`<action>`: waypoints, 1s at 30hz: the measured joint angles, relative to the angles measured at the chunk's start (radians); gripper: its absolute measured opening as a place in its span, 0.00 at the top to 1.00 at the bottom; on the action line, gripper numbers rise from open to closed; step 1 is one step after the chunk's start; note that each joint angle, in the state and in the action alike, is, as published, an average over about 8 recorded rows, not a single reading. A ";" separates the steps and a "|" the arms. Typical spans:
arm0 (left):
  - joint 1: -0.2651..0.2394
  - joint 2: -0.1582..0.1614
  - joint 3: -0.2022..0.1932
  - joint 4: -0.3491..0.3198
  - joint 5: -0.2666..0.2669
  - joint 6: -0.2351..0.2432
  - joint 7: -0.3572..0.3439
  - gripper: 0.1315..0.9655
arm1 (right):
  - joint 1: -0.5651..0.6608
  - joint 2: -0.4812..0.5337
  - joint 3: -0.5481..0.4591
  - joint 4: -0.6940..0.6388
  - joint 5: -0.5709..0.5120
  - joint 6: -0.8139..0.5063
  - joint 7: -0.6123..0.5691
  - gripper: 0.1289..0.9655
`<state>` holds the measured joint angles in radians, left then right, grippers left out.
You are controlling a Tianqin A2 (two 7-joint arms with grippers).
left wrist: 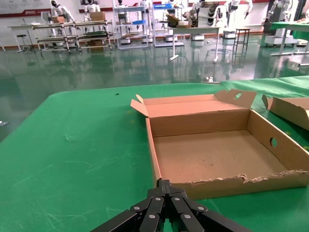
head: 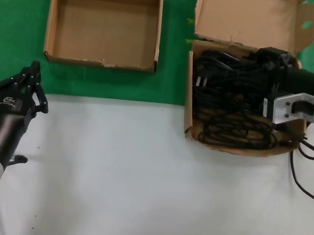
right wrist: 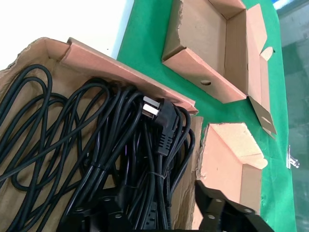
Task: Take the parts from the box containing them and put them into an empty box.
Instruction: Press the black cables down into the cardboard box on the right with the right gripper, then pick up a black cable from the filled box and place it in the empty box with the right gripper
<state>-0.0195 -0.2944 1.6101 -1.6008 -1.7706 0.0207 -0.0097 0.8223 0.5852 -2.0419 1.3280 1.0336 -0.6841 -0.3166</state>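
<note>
The black power cords lie in looped bundles in the larger box, whose tall notched lid flap stands behind it. My right gripper is down at the far side of that box, open. In the right wrist view its fingers straddle a cord bundle with a white-pinned plug, close to the box's far wall; I cannot tell if they touch the cords. The empty box sits at the far left and also shows in the left wrist view. My left gripper is shut and empty, short of that box's near corner.
The empty box rests on a green cloth, the cord box only partly; the near half of the table is white. A thin black cable trails from my right arm over the table. A gap of green cloth separates the two boxes.
</note>
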 joint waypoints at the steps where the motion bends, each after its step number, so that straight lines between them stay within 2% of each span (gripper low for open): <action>1: 0.000 0.000 0.000 0.000 0.000 0.000 0.000 0.98 | 0.001 -0.002 -0.001 0.000 -0.003 0.000 0.000 0.39; 6: 0.000 0.000 0.000 0.000 0.000 0.000 0.000 0.98 | 0.006 -0.009 -0.004 -0.003 -0.028 0.005 -0.005 0.55; 7: 0.000 0.000 0.000 0.000 0.000 0.000 0.000 0.98 | 0.007 -0.011 -0.005 -0.004 -0.034 0.008 -0.007 0.55; 15: 0.000 0.000 0.000 0.000 0.000 0.000 0.000 0.98 | 0.015 -0.023 -0.007 -0.019 -0.074 0.026 -0.025 0.77; 24: 0.000 0.000 0.000 0.000 0.000 0.000 0.000 0.98 | 0.013 -0.029 -0.003 -0.010 -0.082 0.014 -0.015 0.90; 30: 0.000 0.000 0.000 0.000 0.000 0.000 0.000 0.98 | 0.009 -0.019 0.015 0.031 -0.077 0.008 0.001 0.92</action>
<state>-0.0195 -0.2944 1.6101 -1.6008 -1.7706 0.0208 -0.0097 0.8317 0.5659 -2.0270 1.3587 0.9565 -0.6761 -0.3159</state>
